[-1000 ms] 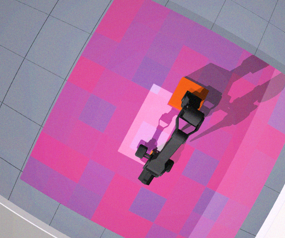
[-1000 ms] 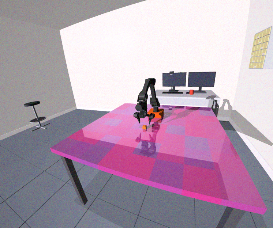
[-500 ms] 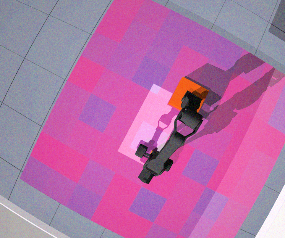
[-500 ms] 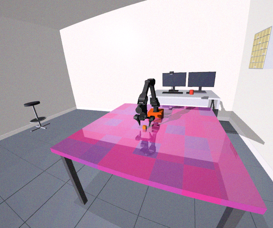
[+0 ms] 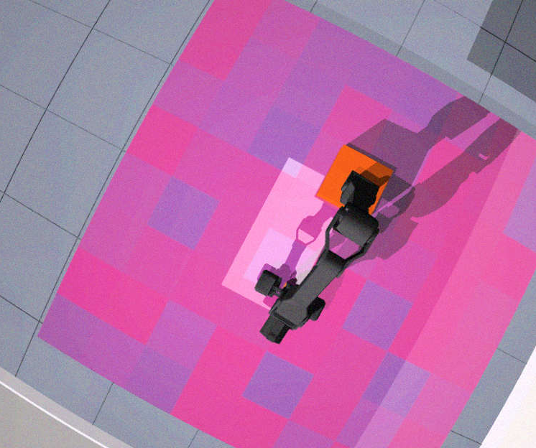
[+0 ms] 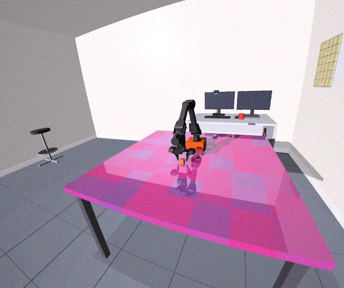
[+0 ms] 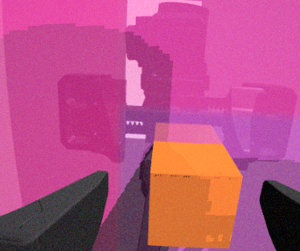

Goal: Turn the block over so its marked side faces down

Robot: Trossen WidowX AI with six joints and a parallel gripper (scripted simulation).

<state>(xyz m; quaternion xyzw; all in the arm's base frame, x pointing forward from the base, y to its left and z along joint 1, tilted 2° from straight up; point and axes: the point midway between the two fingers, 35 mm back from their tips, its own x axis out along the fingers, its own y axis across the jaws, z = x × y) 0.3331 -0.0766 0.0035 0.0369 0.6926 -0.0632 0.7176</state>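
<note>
Only from the wrist: orange block (image 7: 194, 202) between the unclenched end effector (image 7: 183, 227) fingers, untouched.

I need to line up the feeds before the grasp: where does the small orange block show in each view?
Top: the block is only an orange sliver beside the wrist, low centre, mostly hidden by the arm.
Exterior: mid-frame on the table, a small orange cube between the fingertips of the gripper.
Wrist: centre, slightly right, large, with gaps to both fingers.
Shared landmark: the orange robot base, behind the gripper in the exterior view; not in the wrist view.
</note>
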